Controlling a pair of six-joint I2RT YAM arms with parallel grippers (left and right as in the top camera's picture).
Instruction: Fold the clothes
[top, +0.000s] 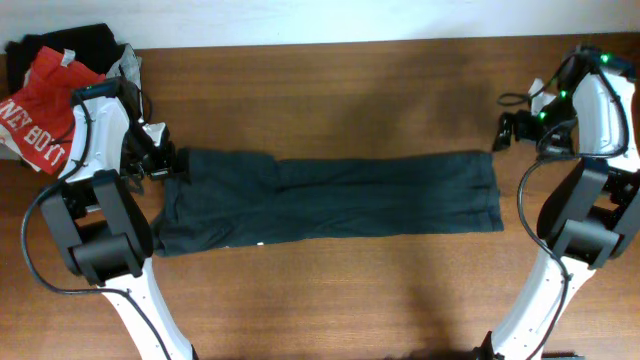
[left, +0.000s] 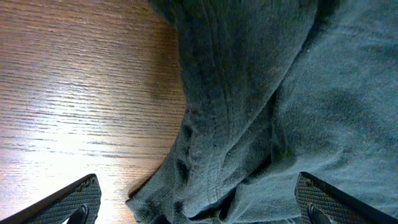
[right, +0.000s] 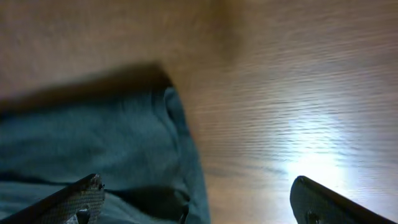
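The dark blackish-green T-shirt (top: 330, 198) lies folded into a long band across the middle of the wooden table, plain side up. My left gripper (top: 172, 163) is open just over the shirt's upper left corner; the left wrist view shows the rumpled hem (left: 249, 124) between its spread fingers (left: 198, 202). My right gripper (top: 500, 137) is open just above the shirt's upper right corner; the right wrist view shows the shirt's edge (right: 112, 155) and bare wood between its spread fingers (right: 199, 199).
A pile of other clothes sits at the table's back left corner: a red shirt with white lettering (top: 38, 118) over black and grey garments (top: 75, 42). Bare wood table (top: 330, 100) lies behind and in front of the shirt.
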